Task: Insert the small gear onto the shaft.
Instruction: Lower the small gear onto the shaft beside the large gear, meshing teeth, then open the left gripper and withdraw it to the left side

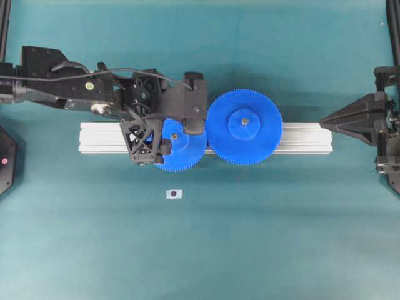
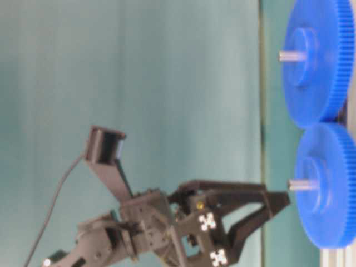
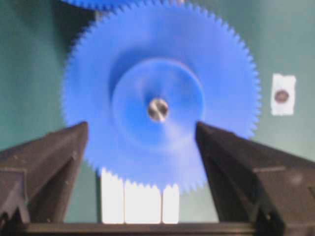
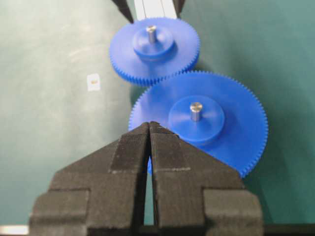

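The left gripper [image 3: 140, 147] stands wide open, its two black fingers [image 3: 47, 172] on either side of the small gear [image 3: 157, 101] without touching it and holding nothing. In the left wrist view this gear is a blue plastic disc with fine teeth and a raised round hub, and the shaft [image 3: 158, 109] shows as a shiny metal dot in its centre hole. The right wrist view shows the shaft as a short pin that stands up out of the hub. The overhead view shows that the gear lies on a ribbed aluminium rail [image 1: 103, 137], with its teeth against the larger gear [image 1: 244, 127]. A small white tag [image 1: 174, 194] lies on the green table [image 1: 281, 237]. The right gripper [image 4: 149, 129] has its textured black fingers pressed together, empty, near the larger gear.
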Motion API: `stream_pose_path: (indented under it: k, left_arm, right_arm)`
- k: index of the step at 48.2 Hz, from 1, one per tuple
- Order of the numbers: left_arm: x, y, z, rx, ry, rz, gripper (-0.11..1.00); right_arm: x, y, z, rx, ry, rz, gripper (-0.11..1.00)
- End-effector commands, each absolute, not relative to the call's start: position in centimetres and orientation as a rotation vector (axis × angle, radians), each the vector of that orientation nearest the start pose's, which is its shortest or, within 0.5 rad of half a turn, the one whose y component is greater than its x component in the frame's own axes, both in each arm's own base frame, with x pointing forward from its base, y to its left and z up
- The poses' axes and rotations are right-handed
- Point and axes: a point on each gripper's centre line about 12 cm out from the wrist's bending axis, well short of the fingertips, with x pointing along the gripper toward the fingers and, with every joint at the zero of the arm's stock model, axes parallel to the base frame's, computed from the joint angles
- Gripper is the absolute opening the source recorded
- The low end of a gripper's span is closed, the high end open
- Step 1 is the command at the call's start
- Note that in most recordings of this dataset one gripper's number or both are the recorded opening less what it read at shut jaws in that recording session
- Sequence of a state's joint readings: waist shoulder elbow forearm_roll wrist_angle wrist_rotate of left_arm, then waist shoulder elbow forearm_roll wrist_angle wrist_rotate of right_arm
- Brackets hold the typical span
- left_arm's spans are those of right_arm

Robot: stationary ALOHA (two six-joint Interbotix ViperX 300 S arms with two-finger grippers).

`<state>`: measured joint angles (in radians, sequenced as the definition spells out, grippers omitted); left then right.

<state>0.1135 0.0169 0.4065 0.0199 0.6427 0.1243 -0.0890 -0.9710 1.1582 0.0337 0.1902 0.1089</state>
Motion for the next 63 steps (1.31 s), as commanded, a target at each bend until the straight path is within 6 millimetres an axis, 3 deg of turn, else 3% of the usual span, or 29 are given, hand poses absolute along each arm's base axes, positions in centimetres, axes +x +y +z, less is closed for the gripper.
stream_pose_path:
  k: [1,16,29,45,63]
  left_arm:
    - [39.8,4.9,22.0,0.076,1.013,0.049,0.86]
    - [39.4,4.9,23.1,0.075,1.027,0.049,0.86]
    - [38.0,4.1,26.3,0.082,0.941,0.046,0.86]
    - [34.6,2.3,30.1,0.105,0.793,0.019,0.86]
    - [30.2,1.4,30.7,0.115,0.654,0.010,0.86]
  right_arm:
    - [19.2,-1.7,25.0,0.167,0.356,-0.111,0.05]
    - [19.2,-1.7,25.0,0.167,0.356,-0.111,0.05]
    - [18.9,-1.6,25.2,0.167,0.352,-0.110,0.05]
    - [18.1,-1.5,25.3,0.166,0.359,-0.109,0.05]
    - [17.6,-1.5,25.2,0.166,0.369,-0.108,0.05]
